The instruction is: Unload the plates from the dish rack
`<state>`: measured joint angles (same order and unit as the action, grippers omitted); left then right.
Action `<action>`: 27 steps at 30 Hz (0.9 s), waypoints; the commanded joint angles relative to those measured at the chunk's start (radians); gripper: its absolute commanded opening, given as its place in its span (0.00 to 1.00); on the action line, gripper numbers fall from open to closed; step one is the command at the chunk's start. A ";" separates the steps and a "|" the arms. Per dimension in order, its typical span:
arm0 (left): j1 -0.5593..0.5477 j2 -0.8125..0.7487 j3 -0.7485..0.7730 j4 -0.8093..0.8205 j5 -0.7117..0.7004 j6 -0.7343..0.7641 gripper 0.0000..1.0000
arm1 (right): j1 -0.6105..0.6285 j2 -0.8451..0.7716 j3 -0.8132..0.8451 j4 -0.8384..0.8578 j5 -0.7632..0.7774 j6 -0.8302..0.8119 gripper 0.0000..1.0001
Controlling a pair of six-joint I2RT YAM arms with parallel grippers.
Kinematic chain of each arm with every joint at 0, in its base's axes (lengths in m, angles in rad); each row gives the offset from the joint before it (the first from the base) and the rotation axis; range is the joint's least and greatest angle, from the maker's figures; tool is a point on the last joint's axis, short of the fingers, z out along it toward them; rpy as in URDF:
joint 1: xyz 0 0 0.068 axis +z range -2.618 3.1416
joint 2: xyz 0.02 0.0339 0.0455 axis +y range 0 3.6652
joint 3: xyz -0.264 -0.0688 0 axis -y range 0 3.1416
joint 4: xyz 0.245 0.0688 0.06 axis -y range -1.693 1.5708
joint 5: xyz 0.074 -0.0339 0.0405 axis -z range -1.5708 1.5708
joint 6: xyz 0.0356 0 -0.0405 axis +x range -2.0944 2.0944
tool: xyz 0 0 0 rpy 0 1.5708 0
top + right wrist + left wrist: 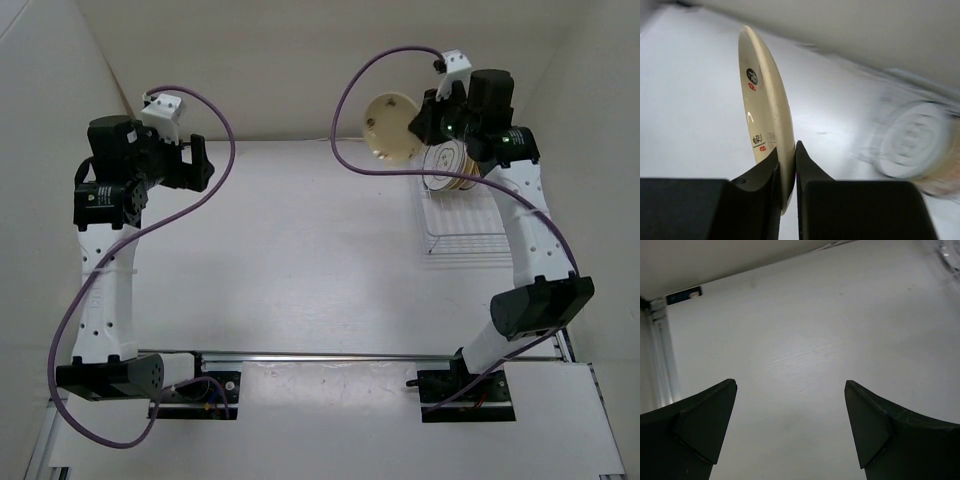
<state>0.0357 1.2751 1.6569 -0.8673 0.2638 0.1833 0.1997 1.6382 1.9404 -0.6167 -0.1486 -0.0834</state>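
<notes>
The overhead camera looked down from six o'clock; the close right wrist camera shared its one-o'clock cream plate [384,126].

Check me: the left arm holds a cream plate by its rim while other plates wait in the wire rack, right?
No, the right gripper holds the cream plate by its rim, as the right wrist view shows; the left gripper is open and empty. Other plates do wait in the rack.

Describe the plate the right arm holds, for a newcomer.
Find the white wire dish rack at the far right of the table. Just left of it, the right gripper pinches a cream plate by its rim. Only this one is out of the rack.
</notes>
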 commanded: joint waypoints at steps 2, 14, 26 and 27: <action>-0.002 0.043 0.003 -0.130 0.337 -0.002 1.00 | 0.024 0.006 -0.144 -0.020 -0.635 0.198 0.00; -0.002 0.115 -0.163 -0.137 0.762 -0.068 1.00 | 0.176 0.218 -0.161 0.069 -0.851 0.281 0.00; -0.002 0.265 -0.253 -0.041 0.845 -0.223 0.89 | 0.245 0.394 -0.066 0.175 -0.936 0.427 0.00; -0.002 0.277 -0.243 -0.041 0.845 -0.223 0.89 | 0.245 0.403 -0.055 0.175 -0.945 0.438 0.00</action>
<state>0.0345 1.5448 1.4044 -0.9489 1.0561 -0.0010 0.4316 2.0247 1.8156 -0.5228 -1.0058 0.2916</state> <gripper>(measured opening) 0.900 0.137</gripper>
